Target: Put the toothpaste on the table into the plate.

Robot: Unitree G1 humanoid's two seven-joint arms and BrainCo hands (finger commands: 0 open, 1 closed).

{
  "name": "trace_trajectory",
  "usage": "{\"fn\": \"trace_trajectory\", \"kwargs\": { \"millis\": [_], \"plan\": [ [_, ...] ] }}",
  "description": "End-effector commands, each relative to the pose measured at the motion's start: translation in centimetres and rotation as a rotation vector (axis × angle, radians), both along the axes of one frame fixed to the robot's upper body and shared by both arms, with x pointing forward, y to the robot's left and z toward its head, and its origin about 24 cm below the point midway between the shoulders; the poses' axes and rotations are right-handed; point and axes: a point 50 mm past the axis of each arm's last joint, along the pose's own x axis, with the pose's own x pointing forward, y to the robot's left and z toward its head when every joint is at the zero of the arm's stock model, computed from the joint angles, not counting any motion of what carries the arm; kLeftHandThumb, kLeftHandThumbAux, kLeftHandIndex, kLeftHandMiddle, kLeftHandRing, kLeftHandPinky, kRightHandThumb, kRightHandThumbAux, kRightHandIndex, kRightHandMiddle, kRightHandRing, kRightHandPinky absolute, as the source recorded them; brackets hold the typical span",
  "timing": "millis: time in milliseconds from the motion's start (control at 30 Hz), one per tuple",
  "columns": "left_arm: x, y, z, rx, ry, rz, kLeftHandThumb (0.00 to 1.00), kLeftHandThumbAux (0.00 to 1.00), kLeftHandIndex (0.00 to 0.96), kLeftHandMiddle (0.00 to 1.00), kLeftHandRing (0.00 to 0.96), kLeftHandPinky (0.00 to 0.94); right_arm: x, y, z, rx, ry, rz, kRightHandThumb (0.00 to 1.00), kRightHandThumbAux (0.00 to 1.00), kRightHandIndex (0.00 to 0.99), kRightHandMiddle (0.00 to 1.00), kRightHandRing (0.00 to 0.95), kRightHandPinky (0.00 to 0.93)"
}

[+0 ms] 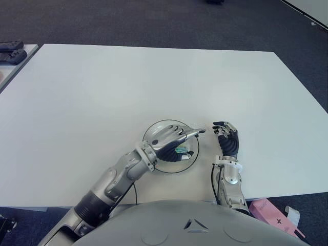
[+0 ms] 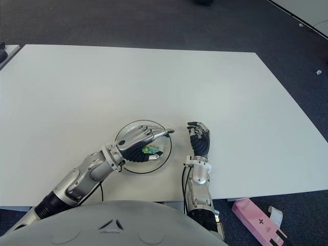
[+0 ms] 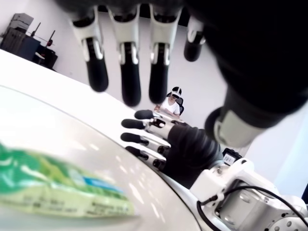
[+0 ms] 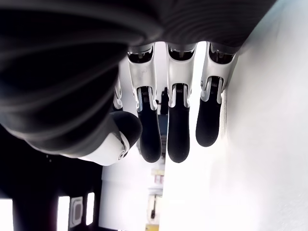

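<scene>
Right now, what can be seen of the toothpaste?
The toothpaste is a small green and white tube with printed lettering, looking like soft plastic. It lies flat inside the clear round plate near the table's front edge. The left hand hovers over it with fingers extended, not gripping it and hiding most of it in the eye views.

Matt white table (image 1: 154, 82), clear glossy plate (image 1: 190, 158), glossy green toothpaste (image 3: 57, 190) tube

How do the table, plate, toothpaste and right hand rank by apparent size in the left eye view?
1. table
2. plate, partly covered by the left hand
3. right hand
4. toothpaste, only a sliver showing under the left hand, so its true extent is unsure.
</scene>
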Motion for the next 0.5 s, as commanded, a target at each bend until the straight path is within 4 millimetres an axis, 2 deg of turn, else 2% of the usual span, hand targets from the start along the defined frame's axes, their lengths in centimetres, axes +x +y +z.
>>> {"fn": "trace_trajectory", "kwargs": {
  "millis": [33, 233, 500],
  "plan": [
    [0.4, 0.6, 0.2, 0.017, -0.031, 0.009, 0.229, 0.558, 0.000, 0.004, 0.016, 0.031, -0.6, -0.1, -0.9, 0.018, 0.050, -0.013, 0.720, 0.732, 0.424, 0.419, 0.416, 0.407],
    [0.3, 1.0, 1.0, 0.005, -0.048, 0.026, 0.140, 0.506, 0.000, 0.000, 0.001, 0.003, -0.6, -0.1, -0.9, 0.017, 0.048, -0.011, 0.720, 0.732, 0.424, 0.418, 0.416, 0.410],
    [0.3, 1.1, 1.3, 0.037, -0.054, 0.053, 0.105, 0.442, 0.000, 0.000, 0.000, 0.000, -0.7, 0.0, -0.9, 0.020, 0.045, -0.007, 0.719, 0.732, 0.424, 0.419, 0.415, 0.412]
  ]
}}
